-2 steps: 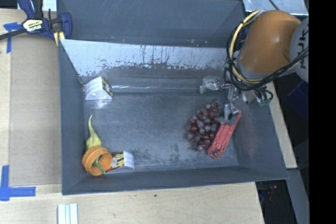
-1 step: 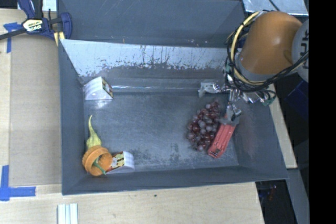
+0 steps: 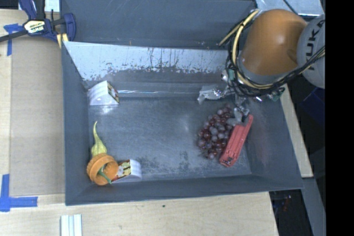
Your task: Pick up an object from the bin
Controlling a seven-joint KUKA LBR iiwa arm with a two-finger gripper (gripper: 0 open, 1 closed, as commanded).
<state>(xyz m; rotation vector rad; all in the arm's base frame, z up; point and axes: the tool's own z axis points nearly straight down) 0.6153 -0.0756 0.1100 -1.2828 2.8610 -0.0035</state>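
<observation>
Pincer (image 3: pixel 241 109) is low in the right half of the bin (image 3: pixel 166 25), tucked under the arm's rounded orange cover (image 3: pixel 271 44), with a loop of cables (image 3: pixel 237 44) curling round the cover's left side. Open or closed? I cannot tell from up here, the wrist and its dark hardware mask the tip. Nothing can be made out in its grip.

Right beneath it, two things lie side by side on the bin floor. A bunch of dark red grapes (image 3: pixel 214 132) sits at the right of the floor, its upper end reaching up to the pincer. Pressed against the bunch's right flank is a red bar (image 3: pixel 236 142), long and flat, lying tilted with its top end just under the pincer and its lower end down near the front wall. Just left of the pincer, near the back wall, there's a crumpled silvery scrap (image 3: pixel 211 95).

Across on the left side, well apart from all that, a small white packet (image 3: pixel 103 93) rests in the back left corner. Down in the front left corner lies a small orange pot (image 3: pixel 100 168) with a pale yellow-green gourd, its thin neck pointing up the frame, and touching the pot's right side is a little printed box (image 3: pixel 130 168).
</observation>
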